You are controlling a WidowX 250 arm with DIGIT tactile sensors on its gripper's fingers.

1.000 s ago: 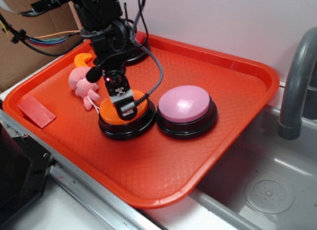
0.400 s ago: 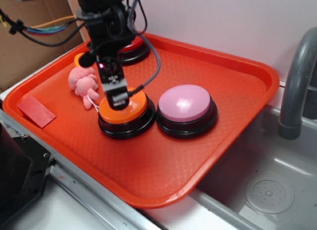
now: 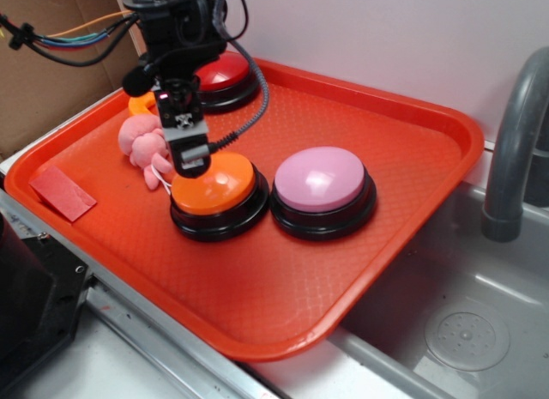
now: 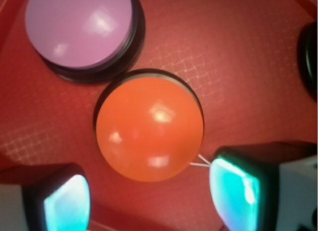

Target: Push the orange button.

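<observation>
The orange button (image 3: 214, 185) sits mid-tray, toward the front-left edge of the tray (image 3: 429, 133), touching the pink button (image 3: 322, 180). The gripper (image 3: 190, 161) hovers over its back-left rim, fingers apart and empty. The dome looks hard, glossy and slippery; it needs no grasp, only a straight press on its crown.

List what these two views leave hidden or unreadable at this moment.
- Red button: exterior view, left side behind the arm; wrist view, cut off at the right edge.
- Pincer: exterior view, too small to judge contact with the orange button.
- Pink toy: partly behind the pincer.
</observation>
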